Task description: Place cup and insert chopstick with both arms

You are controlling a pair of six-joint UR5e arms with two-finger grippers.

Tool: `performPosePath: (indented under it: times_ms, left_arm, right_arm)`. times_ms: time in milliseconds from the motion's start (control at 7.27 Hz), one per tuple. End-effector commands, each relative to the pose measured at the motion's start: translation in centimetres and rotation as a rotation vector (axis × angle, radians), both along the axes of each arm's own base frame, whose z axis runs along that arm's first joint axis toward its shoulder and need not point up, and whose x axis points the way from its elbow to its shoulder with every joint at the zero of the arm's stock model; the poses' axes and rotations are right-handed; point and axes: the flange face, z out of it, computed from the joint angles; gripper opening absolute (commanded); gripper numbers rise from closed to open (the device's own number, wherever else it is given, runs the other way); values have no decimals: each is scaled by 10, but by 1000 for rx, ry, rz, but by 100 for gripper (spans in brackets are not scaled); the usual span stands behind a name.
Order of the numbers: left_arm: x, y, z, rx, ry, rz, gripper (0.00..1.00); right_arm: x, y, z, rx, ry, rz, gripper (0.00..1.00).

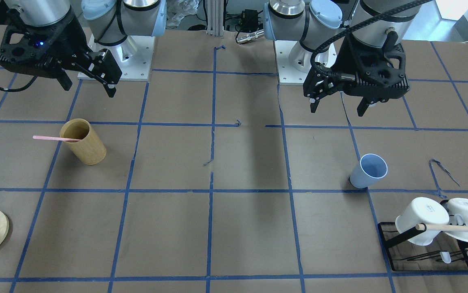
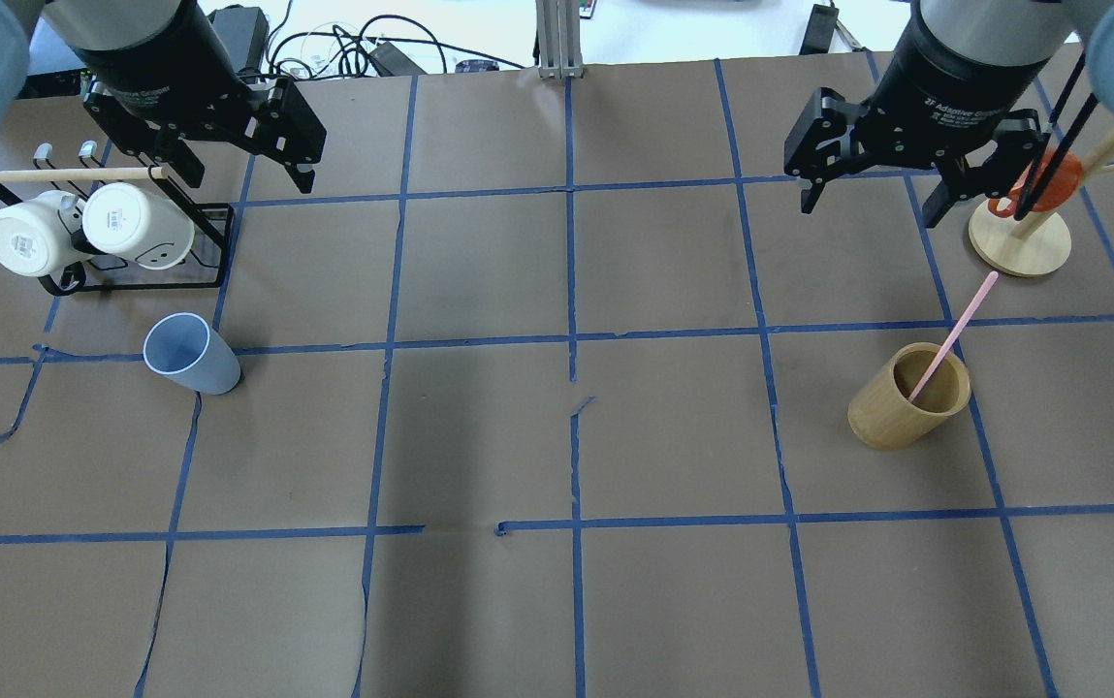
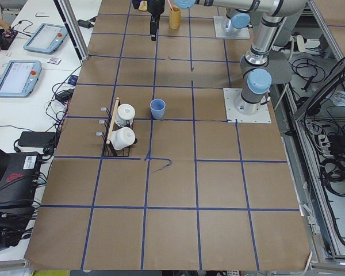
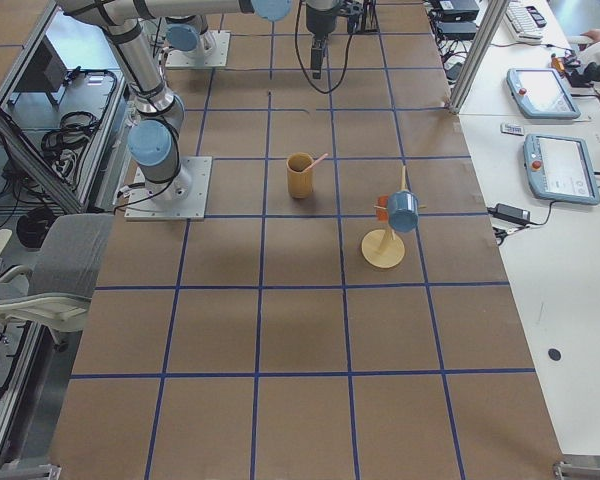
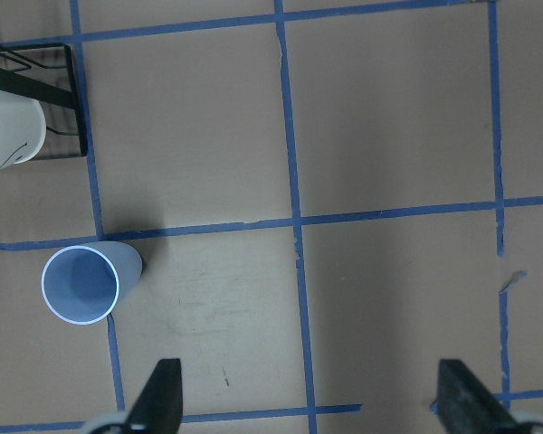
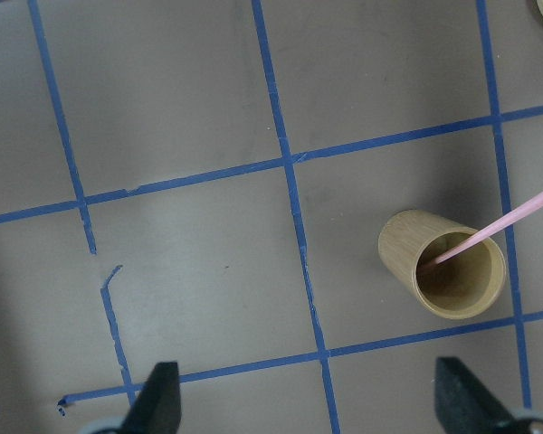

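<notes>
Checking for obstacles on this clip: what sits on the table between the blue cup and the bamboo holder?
Nothing: overhead, only bare paper and blue tape lines separate the blue cup from the bamboo holder.

The brown, blue-taped bench (image 2: 557,436) carried a blue cup (image 2: 190,354) and mug rack (image 1: 417,258) near the left gripper (image 2: 246,174), and a bamboo holder (image 2: 881,422) and wooden stand (image 2: 1019,247) near the right gripper (image 2: 869,208).

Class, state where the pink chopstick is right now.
In the overhead view the pink chopstick leans inside the bamboo cup at right, near the wooden stand.
</notes>
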Motion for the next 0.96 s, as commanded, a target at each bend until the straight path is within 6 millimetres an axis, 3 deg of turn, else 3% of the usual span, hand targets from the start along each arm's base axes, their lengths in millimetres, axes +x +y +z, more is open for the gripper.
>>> performPosePath:
  times_ms: [0, 825]
  left_arm:
    - [2, -2, 1, -13, 0, 0, 100]
    - [2, -1, 3, -15, 1, 3, 100]
  right_arm:
    - [0, 0, -1, 1, -2, 0, 100]
    - [-1, 0, 0, 1, 3, -3, 100]
